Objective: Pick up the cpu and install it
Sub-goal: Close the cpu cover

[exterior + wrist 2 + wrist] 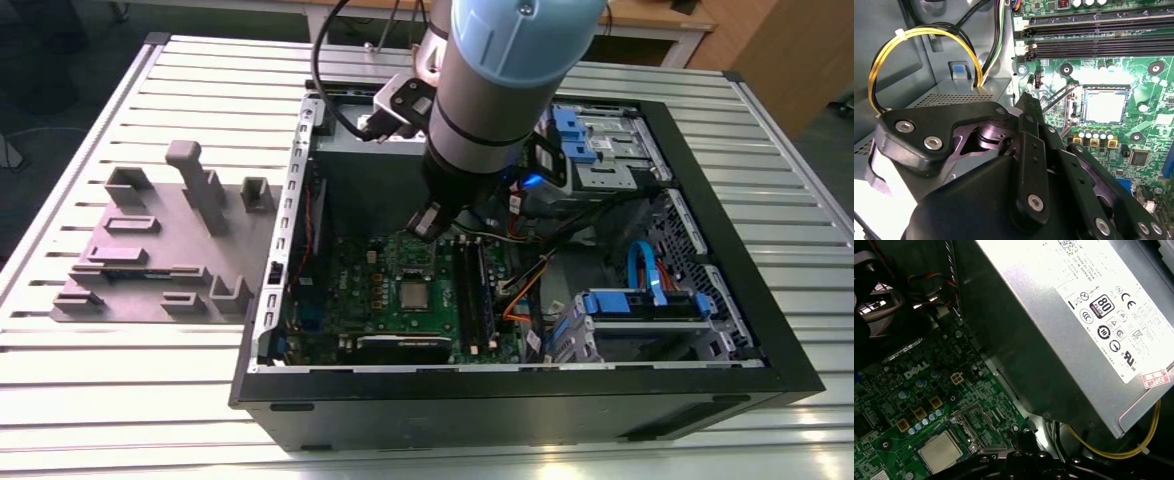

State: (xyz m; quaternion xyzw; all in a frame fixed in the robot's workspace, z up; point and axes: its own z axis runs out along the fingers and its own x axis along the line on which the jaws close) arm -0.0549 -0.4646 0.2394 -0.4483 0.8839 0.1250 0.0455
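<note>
My fingers [1026, 116] are closed on nothing, just above the motherboard [1153, 107], near the cpu [1104, 106] seated in its socket.

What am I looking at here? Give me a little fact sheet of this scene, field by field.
setting: open computer case lying on a slatted metal table
cpu: the cpu, a silver square, sits in the socket on the green motherboard
hand: the hand hovers inside the case, apart from the cpu
nearby: grey power supply, yellow cables, grey moulded block on the table
</note>
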